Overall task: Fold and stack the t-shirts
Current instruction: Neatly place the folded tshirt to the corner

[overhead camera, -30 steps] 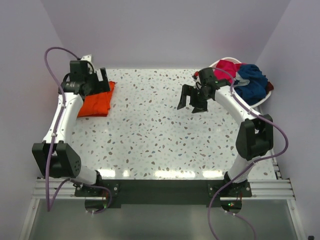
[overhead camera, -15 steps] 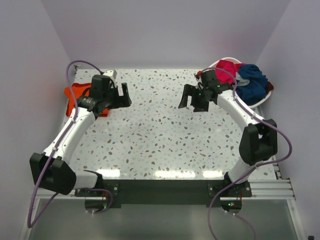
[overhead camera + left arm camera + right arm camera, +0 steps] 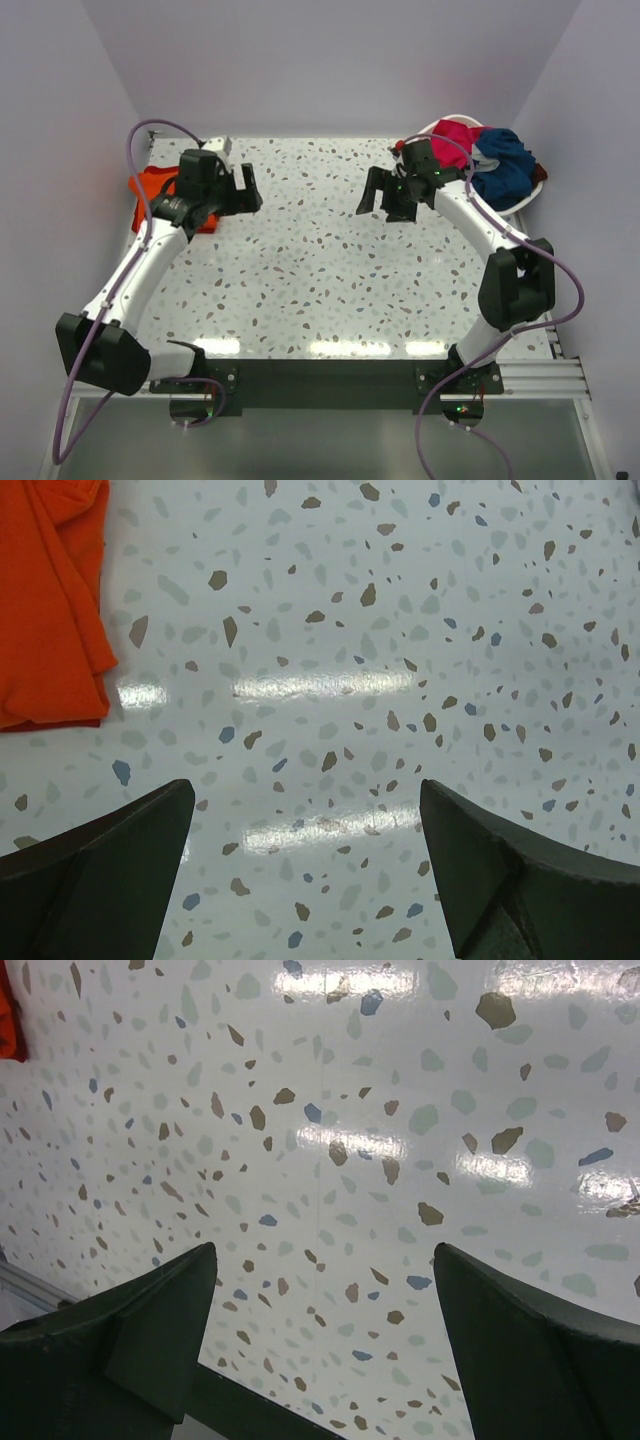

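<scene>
A folded orange t-shirt (image 3: 152, 190) lies at the table's far left, partly hidden by my left arm; its edge (image 3: 50, 600) fills the top left of the left wrist view. My left gripper (image 3: 240, 188) (image 3: 305, 790) hangs open and empty over bare table to the right of it. A magenta t-shirt (image 3: 455, 135) and a navy t-shirt (image 3: 505, 165) are heaped in the white basket (image 3: 535, 188) at the far right. My right gripper (image 3: 382, 195) (image 3: 325, 1255) is open and empty, left of the basket, above the speckled table.
The speckled table (image 3: 320, 270) is walled in by pale panels at the back and both sides. A red bit of cloth (image 3: 10, 1020) shows at the left edge of the right wrist view. A metal rail (image 3: 320, 375) runs along the near edge.
My left arm has swung right, off the orange t-shirt and out over the table, then almost stopped. The right gripper barely moved and now holds still.
</scene>
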Available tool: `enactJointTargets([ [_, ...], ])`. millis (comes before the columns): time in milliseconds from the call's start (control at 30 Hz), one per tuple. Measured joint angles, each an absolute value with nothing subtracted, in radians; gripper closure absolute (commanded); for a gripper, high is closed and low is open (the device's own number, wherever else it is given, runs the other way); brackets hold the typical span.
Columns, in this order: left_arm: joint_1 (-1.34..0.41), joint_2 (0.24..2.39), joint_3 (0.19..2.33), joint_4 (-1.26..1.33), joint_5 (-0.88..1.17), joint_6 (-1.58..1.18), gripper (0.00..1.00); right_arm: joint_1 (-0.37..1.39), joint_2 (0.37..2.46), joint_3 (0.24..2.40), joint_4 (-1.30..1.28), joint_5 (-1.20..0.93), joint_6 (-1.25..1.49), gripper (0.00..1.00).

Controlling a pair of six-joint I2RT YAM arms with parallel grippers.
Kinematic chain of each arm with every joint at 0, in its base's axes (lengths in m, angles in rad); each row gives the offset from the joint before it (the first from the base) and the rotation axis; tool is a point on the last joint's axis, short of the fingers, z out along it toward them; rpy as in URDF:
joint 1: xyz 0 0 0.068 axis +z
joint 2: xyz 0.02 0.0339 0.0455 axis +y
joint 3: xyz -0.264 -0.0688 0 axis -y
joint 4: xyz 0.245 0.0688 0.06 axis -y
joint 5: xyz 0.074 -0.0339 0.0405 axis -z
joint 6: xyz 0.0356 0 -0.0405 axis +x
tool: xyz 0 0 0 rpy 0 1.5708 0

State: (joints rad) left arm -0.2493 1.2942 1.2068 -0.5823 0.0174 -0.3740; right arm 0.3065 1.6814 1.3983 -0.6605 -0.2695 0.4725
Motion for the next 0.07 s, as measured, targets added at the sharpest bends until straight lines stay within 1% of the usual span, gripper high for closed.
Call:
enactJointTargets([
  [67, -0.249, 1.289, 1.203, -0.58, 0.017, -0.374, 0.0, 0.307, 1.68, 1.398, -0.661, -0.267, 0.472, 0.07],
])
